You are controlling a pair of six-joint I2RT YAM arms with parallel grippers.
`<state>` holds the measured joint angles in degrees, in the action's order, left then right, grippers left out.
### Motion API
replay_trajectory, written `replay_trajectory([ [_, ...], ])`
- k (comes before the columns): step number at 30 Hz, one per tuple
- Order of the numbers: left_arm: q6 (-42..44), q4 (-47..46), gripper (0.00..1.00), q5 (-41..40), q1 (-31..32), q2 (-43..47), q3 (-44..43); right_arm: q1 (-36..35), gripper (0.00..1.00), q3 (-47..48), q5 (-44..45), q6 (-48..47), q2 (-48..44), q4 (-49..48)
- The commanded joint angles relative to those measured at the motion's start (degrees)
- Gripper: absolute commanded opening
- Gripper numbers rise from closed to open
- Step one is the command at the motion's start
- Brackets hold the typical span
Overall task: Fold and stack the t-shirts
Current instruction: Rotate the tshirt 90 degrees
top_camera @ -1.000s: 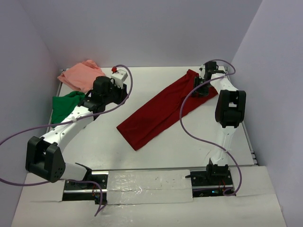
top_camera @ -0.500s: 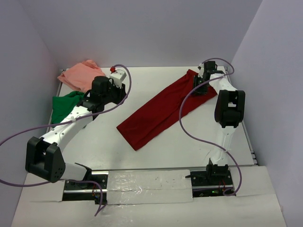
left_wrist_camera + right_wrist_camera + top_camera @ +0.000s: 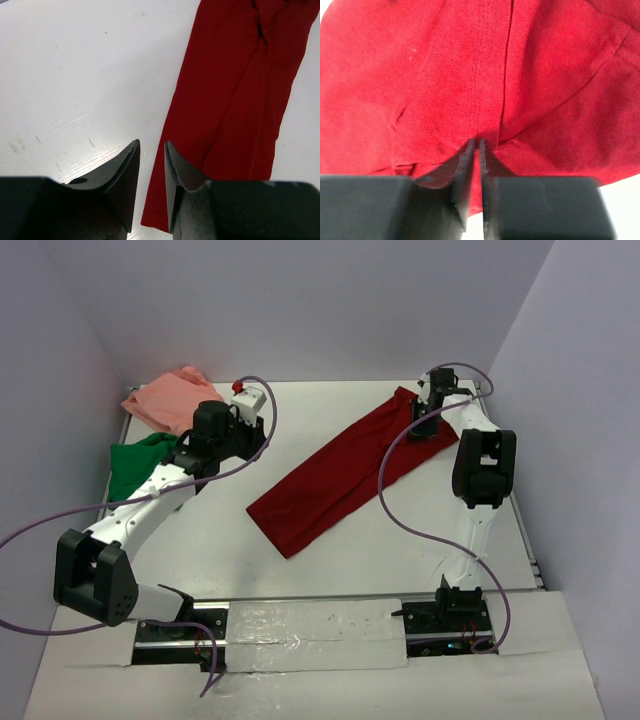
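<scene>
The right tool [image 3: 476, 142] had its two fingers drawn almost together, with only a thin slit between them. Its tips pressed into the dark red t-shirt [image 3: 470, 75], closed on a small ridge of the cloth right beside a stitched seam. Around the tips the fabric puckered, and creases ran away up the shirt. In the overhead view this tool [image 3: 425, 425] sat on the far right end of the shirt, close to the far right corner of the desk [image 3: 330, 560].

From that end the dark red t-shirt [image 3: 330, 480] lay as a long narrow band running diagonally across the desk toward the near left. Its near end finished around the middle of the white surface. It was flat on the desk along most of its length, with lengthwise folds showing.

The left tool [image 3: 151, 145] had its fingers parted by a narrow gap and nothing lay between them. It hung over bare desk [image 3: 75, 75], just beside the left edge of the red band [image 3: 235, 90], and it was well clear of the surface.

Farther out, near the left wall, the green t-shirt [image 3: 135, 465] lay bunched at the desk's left edge, partly under the left arm. The salmon pink t-shirt [image 3: 170, 400] lay crumpled in the far left corner, just beyond the green one. Both were well apart from the red one.
</scene>
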<state>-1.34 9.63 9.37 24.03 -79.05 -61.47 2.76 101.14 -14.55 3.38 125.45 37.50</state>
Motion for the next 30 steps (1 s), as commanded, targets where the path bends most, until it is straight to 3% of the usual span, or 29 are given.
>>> replay_trajectory([
  [1,-0.68,-1.28,0.34,1.18,-0.39,1.44,0.12,-0.13,0.20,3.09,-0.65,-0.82,0.94,1.00],
  [3,-0.68,-1.37,0.34,1.36,-0.48,1.44,0.21,-0.22,0.38,2.92,0.22,-1.35,0.68,1.18],
  [4,-0.68,-1.37,0.34,1.44,-0.56,1.44,0.30,-0.22,0.52,2.40,0.74,-1.53,-0.19,0.74],
  [6,-0.59,-1.54,0.34,1.36,-0.48,1.44,0.30,-0.39,0.58,1.08,2.06,-2.14,-0.99,-0.58],
  [15,-0.59,-1.63,0.34,1.71,-0.65,1.44,0.13,-0.57,0.56,0.63,2.86,-1.97,-1.08,-1.02],
  [21,-0.59,-1.63,0.34,1.71,-0.74,1.61,0.30,-0.48,0.48,2.39,-2.58,-0.13,1.37,0.38],
  [30,-0.50,-1.45,0.33,2.15,-0.92,1.88,0.56,-0.39,0.43,5.64,-7.78,1.46,5.24,3.99],
])
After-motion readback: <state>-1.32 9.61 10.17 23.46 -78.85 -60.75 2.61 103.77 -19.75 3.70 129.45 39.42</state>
